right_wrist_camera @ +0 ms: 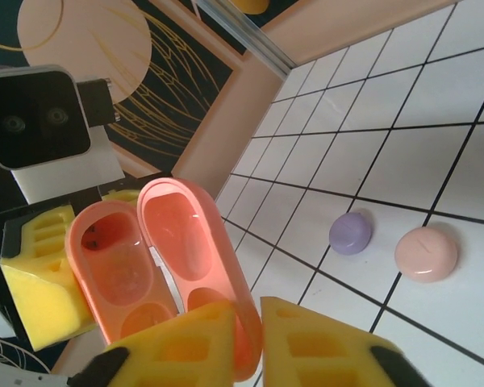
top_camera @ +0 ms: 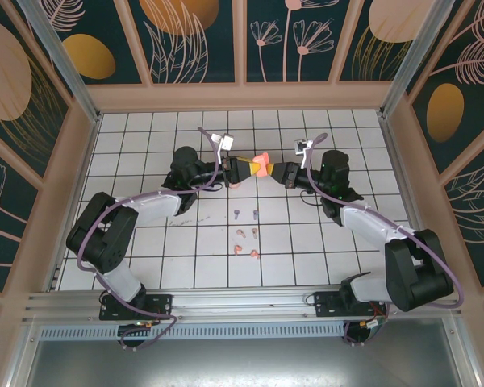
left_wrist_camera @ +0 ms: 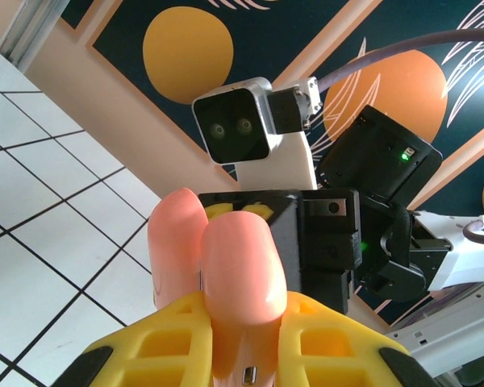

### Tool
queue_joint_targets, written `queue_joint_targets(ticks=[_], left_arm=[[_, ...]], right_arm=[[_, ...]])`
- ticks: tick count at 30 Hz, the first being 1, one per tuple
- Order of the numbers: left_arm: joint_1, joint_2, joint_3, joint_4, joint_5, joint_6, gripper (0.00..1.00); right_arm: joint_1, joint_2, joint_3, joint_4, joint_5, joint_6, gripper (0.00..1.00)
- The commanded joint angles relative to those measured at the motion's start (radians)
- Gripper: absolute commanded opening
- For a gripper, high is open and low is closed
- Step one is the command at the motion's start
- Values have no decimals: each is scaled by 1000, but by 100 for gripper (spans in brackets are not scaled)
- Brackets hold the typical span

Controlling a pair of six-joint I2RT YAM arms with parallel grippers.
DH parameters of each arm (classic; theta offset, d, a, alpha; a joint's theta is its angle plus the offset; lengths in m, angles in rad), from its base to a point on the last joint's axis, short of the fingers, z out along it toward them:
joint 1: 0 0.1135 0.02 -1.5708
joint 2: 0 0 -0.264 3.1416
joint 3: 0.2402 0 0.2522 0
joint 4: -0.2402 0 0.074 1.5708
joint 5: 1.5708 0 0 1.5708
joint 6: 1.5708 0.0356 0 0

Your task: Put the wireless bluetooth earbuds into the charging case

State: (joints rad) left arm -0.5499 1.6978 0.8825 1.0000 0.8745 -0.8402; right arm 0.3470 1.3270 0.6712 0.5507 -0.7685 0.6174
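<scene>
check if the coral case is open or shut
Open. The case has its two halves spread side by side, and both hollow insides face the right wrist camera.

The coral charging case [top_camera: 260, 165] is held up off the tabletop, above its middle and a little toward the far edge. It stands open, its two glossy oval halves spread side by side with the hollow wells showing. The earbuds lie loose on the tabletop, closer to the near edge, in three short rows. The lilac earbuds [top_camera: 236, 214] are farthest, the pale pink earbuds [top_camera: 240, 232] are in the middle, and the coral earbuds [top_camera: 238, 249] are nearest. A closed lilac case [right_wrist_camera: 351, 233] and a closed pale pink case [right_wrist_camera: 426, 252] lie flat near each other, not touching.
</scene>
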Motion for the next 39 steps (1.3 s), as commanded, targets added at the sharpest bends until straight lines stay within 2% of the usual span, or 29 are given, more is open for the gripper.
queue_joint_targets(ticks=[1, 2, 5, 7, 9, 11, 13, 16, 20, 25, 30, 34, 39], left_arm=[[-5, 10, -9, 61, -15, -11, 0], [-5, 10, -9, 61, -17, -10, 0], [-5, 10, -8, 55, -29, -11, 0], [-5, 10, -11, 46, -44, -8, 15], [-5, 10, -8, 16, -64, 12, 35], [-5, 0, 16, -100, -91, 88, 52], [-3, -27, 55, -256, -115, 195, 62], [9, -66, 145, -523, -153, 376, 72], [47, -71, 281, -821, -152, 572, 80], [90, -12, 483, -1138, -76, 759, 85], [98, 112, 725, -1476, -30, 947, 84], [99, 208, 871, -1671, -14, 1063, 74], [99, 295, 978, -1807, 57, 1139, 61]], right_arm=[[9, 6, 33, 52, -35, 7, 3], [10, 6, 35, 52, -35, 8, 0], [9, 2, 43, 42, -30, 5, 0], [9, 0, 53, 20, -22, -5, 0], [8, -2, 66, -27, -3, -31, 0], [3, -5, 91, -114, 26, -82, 0], [-11, -10, 116, -204, 50, -143, 0], [-40, -12, 160, -343, 84, -250, 0], [-89, 11, 220, -475, 104, -375, 0], [-92, 66, 306, -607, 110, -537, 0], [-84, 118, 365, -677, 72, -633, 0], [-79, 158, 400, -742, 49, -705, 0], [-67, 188, 419, -768, -4, -740, 0]])
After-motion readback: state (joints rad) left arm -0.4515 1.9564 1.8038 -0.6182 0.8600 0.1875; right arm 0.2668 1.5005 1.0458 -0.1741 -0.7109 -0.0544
